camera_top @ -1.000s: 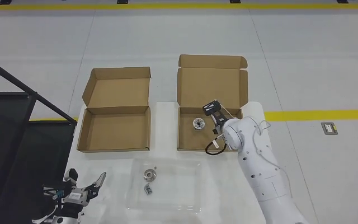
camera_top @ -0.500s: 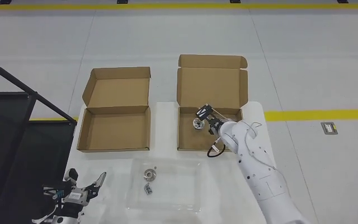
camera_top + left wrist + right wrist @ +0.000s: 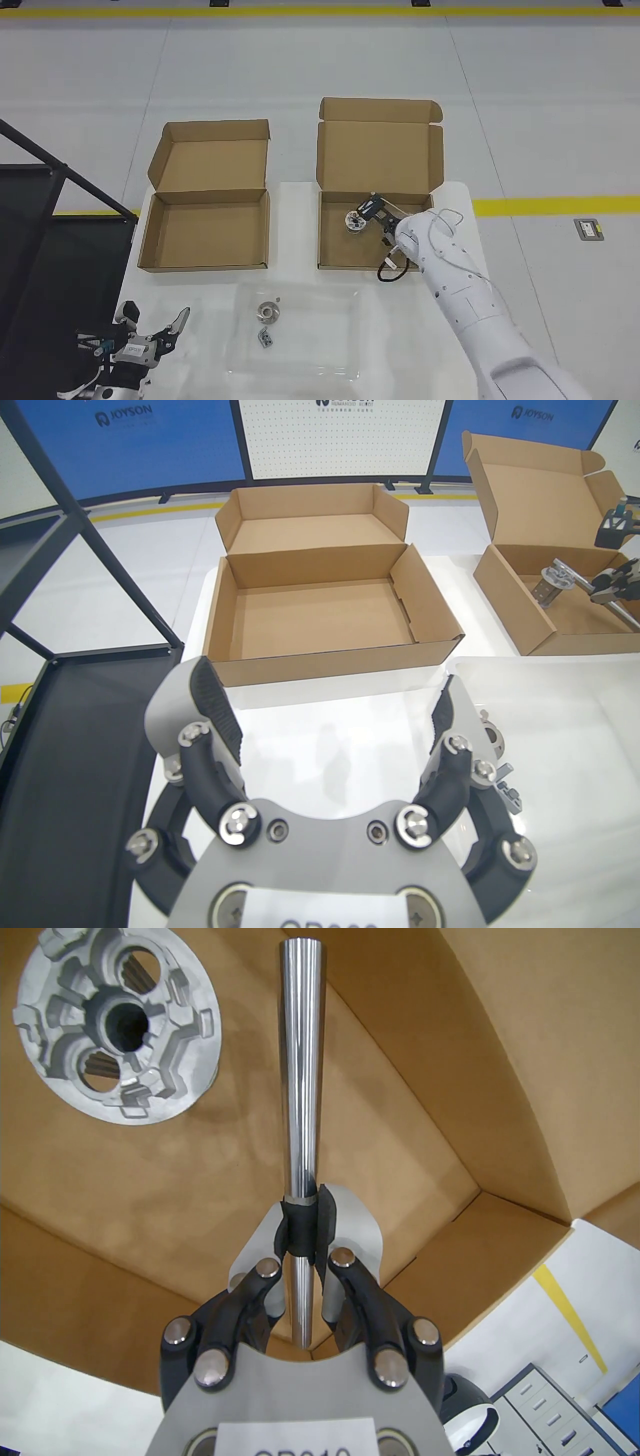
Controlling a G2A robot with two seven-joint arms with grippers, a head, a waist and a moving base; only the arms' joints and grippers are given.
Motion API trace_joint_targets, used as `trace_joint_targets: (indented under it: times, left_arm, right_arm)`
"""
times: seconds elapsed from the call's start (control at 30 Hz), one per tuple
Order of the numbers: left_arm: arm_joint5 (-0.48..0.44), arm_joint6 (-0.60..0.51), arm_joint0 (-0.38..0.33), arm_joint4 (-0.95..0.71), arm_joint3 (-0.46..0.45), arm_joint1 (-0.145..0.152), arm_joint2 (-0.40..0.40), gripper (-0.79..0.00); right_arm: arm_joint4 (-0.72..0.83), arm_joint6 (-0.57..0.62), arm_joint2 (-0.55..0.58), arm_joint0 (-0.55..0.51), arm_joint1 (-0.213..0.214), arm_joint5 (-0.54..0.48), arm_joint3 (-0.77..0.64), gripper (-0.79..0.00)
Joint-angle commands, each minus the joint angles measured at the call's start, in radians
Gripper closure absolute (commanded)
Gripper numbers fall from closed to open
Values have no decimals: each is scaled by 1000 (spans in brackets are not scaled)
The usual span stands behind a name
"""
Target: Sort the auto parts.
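Since a second ago our right gripper (image 3: 304,1228) has shifted nearer the hub (image 3: 117,1025) inside the right box (image 3: 345,252). It stays pinched on the rod (image 3: 300,1078), whose long axis runs straight out from the gripper, tip beside the hub. We judge the hub sorted and the rod not yet released. A ring (image 3: 267,312) and bracket (image 3: 264,340) wait in the tray (image 3: 320,345). Our left gripper (image 3: 327,690) hangs wide open near it.

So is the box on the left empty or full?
Empty. The left cardboard box has nothing on its bare brown floor.
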Motion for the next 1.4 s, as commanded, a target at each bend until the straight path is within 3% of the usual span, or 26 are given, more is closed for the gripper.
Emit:
trace_joint_targets:
  times: [0.0,0.03,0.17,0.43,0.57,0.7,0.8,0.9,1.0,1.37]
  left_arm:
    - [0,0,0,0,0,0,0,-785]
    - [0,0,0,0,0,0,0,-785]
    - [0,0,0,0,0,0,0,-785]
    - [0,0,0,0,0,0,0,-785]
    - [0,0,0,0,0,0,0,-785]
    - [0,0,0,0,0,0,0,-785]
    - [0,0,0,0,0,0,0,-785]
    - [0,0,0,0,0,0,0,-785]
    - [0,0,0,0,0,0,0,-785]
    - [0,0,0,0,0,0,0,-785]
  right_arm:
    - [2,-4,-2,8,-1,11,23,0]
    - [4,-5,-3,11,-2,16,31,-197]
    - [9,-20,0,17,-1,42,48,-354]
    - [16,-60,35,-41,19,92,-72,-376]
    - [18,-91,83,-168,46,73,-334,-379]
    - [7,-85,137,-387,76,18,-743,-391]
    - [0,-95,148,-526,89,-34,-986,-499]
    - [-11,-126,132,-606,96,-67,-1123,-785]
    - [-25,-159,101,-648,98,-88,-1192,-785]
    - [-25,-159,101,-648,98,-88,-1192,-785]
